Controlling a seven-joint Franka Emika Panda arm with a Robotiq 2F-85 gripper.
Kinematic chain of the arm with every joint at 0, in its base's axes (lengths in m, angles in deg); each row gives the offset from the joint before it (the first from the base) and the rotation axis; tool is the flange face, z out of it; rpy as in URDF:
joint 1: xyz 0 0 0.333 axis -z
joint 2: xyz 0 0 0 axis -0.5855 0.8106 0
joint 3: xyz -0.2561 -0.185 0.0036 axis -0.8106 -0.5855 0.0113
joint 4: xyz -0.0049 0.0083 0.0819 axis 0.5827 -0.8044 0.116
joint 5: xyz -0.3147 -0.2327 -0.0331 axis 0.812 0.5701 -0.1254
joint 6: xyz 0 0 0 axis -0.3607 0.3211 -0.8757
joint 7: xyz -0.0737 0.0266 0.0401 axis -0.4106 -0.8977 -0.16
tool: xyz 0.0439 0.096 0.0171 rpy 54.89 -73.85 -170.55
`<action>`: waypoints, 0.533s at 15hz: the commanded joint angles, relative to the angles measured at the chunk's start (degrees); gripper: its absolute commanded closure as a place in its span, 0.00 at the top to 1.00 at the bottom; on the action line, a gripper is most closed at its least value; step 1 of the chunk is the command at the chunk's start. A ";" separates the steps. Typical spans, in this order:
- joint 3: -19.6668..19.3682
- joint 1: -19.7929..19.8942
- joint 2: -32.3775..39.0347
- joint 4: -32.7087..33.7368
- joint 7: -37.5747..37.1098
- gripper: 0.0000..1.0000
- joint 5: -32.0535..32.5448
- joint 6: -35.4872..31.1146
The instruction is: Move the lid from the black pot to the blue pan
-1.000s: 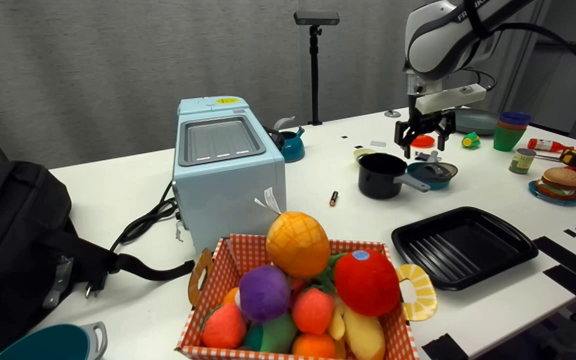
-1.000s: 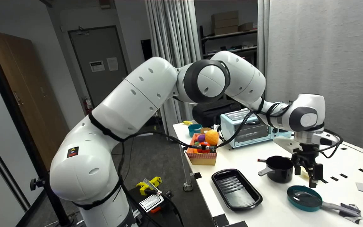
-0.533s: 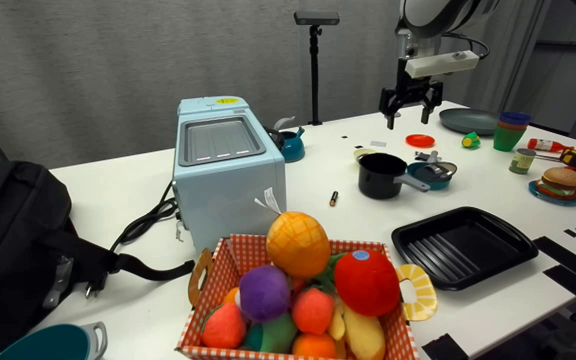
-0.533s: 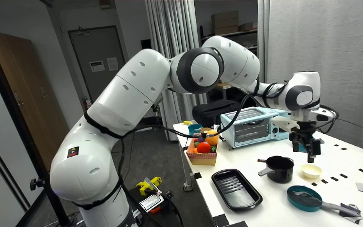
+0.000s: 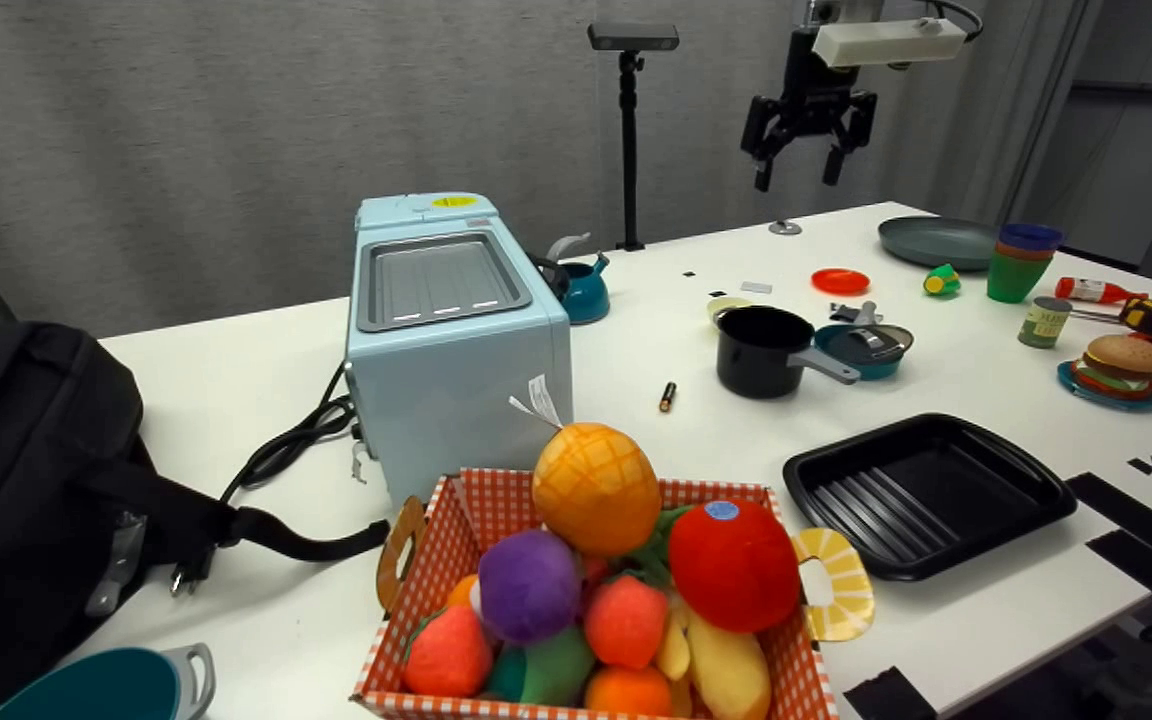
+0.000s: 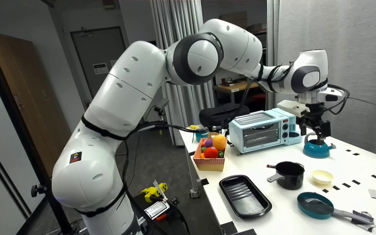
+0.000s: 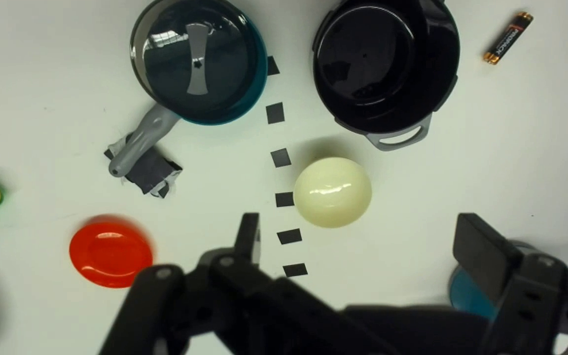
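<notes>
The lid [image 7: 197, 59], see-through and dark with a grey strip handle, lies on the blue pan [image 7: 253, 93] in the wrist view. It sits off-centre, leaving a crescent of the pan bare. Both exterior views show the lid [image 5: 872, 343] [image 6: 315, 205] on the pan [image 6: 320, 215]. The black pot [image 7: 382, 54] stands uncovered and empty beside the pan; it also shows in both exterior views [image 5: 758, 355] [image 6: 290, 179]. My gripper [image 7: 358, 218] is open and empty. In the exterior views the gripper [image 5: 797, 178] [image 6: 312, 137] hangs high above the table, away from pan and pot.
A pale yellow bowl [image 7: 332, 192] and a red dish [image 7: 111, 254] lie near the pan. A blue kettle [image 6: 317, 150] stands by the toaster oven [image 6: 259, 130]. A black grill tray [image 5: 926, 500] and a fruit basket [image 5: 596, 700] are at the near side. A battery [image 7: 508, 38] lies by the pot.
My open gripper has risen well above the table and moved back from over the pan toward the kettle side. The lid stays on the blue pan.
</notes>
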 commanded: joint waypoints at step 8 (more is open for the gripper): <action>1.55 2.16 -12.74 -13.40 9.92 1.00 -4.43 -4.27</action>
